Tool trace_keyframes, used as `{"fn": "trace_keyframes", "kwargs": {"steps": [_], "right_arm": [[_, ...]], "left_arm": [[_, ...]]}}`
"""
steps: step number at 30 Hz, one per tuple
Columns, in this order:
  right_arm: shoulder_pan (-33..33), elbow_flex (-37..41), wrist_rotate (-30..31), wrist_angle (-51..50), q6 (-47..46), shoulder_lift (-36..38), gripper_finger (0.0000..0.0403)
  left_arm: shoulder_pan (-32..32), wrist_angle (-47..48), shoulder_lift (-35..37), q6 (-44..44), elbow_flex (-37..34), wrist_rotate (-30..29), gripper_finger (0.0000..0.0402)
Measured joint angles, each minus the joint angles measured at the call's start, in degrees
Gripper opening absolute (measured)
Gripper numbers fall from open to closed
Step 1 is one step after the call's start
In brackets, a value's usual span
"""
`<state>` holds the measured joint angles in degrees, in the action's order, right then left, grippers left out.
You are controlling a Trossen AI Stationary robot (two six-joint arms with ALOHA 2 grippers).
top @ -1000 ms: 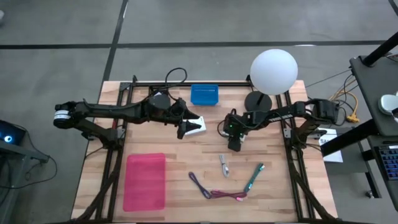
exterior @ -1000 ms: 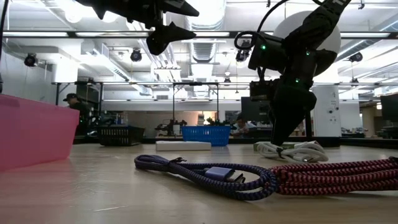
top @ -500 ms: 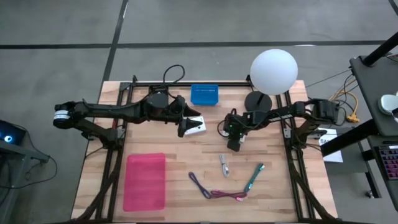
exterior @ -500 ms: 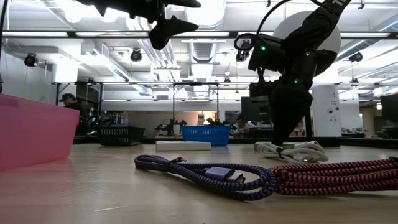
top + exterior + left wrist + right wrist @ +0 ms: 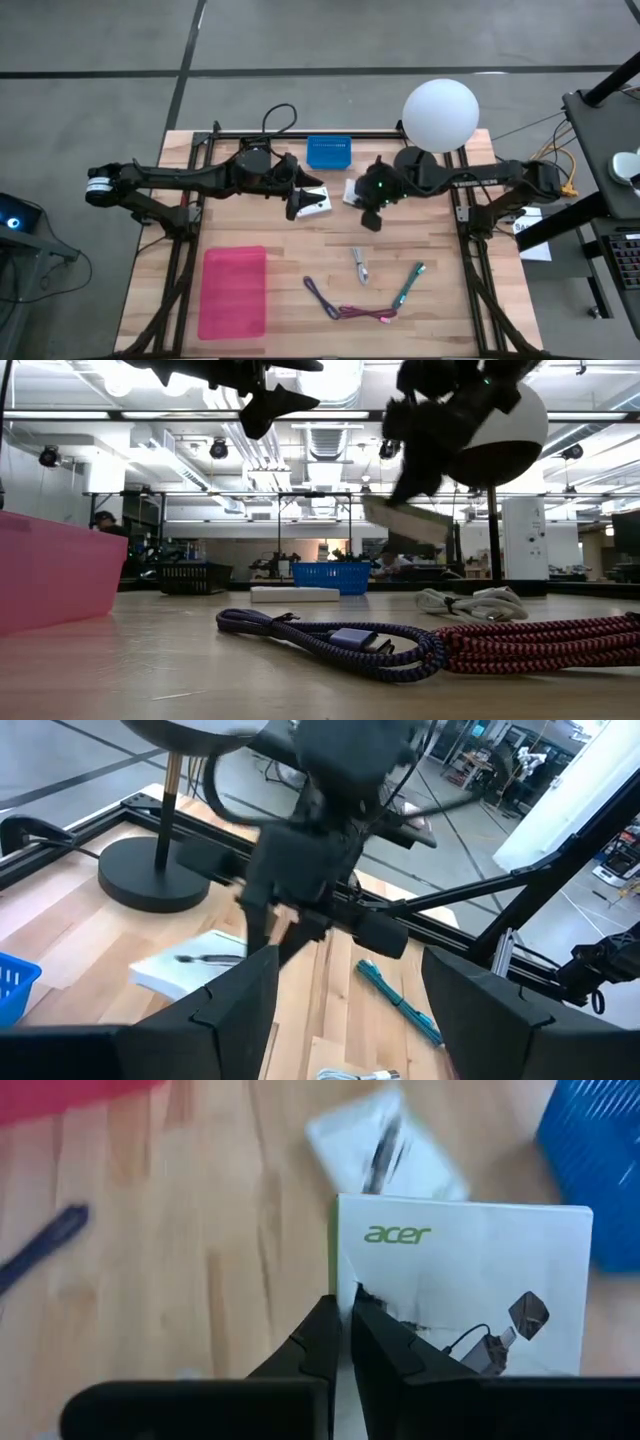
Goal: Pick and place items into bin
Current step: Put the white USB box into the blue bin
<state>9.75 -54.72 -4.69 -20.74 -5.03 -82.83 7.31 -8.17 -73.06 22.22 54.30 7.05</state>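
1. Right gripper [image 5: 367,213] pinches a white Acer card [image 5: 462,1290], lifted above the worktop [image 5: 260,230].
2. Left gripper [image 5: 297,203] hovers with fingers apart over a second white card [image 5: 316,203] near the blue bin [image 5: 329,152].

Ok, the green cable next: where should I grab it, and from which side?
Take the green cable at mid-bundle, straight down from above, fingers across its width. It lies flat and diagonal on the table, one end near the purple-pink cord, so stay off that end. The right gripper is shut on a white Acer card; the left gripper is open.
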Motion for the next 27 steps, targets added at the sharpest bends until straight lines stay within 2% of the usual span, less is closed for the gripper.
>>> {"fn": "trace_keyframes", "kwargs": {"steps": [9,14,19,27], "right_arm": [[6.28,-10.74,0.13,-0.64,12.19,-5.12,0.0012],[9.92,-15.31,-0.39,-2.83,17.41,-9.23,0.0012],[13.04,-18.89,-4.26,-3.13,19.99,-13.77,0.0012],[15.37,-25.78,-4.85,-3.01,24.58,-21.73,0.0012]], "left_arm": [[0.0,-0.36,1.64,0.11,0.17,-0.08,0.0231],[-0.01,-0.41,5.67,-0.24,0.04,-2.98,0.0231],[0.15,-0.63,10.1,-1.8,-0.2,-4.6,0.0231],[0.17,-0.37,14.46,-1.7,-0.24,-5.9,0.0231]]}}
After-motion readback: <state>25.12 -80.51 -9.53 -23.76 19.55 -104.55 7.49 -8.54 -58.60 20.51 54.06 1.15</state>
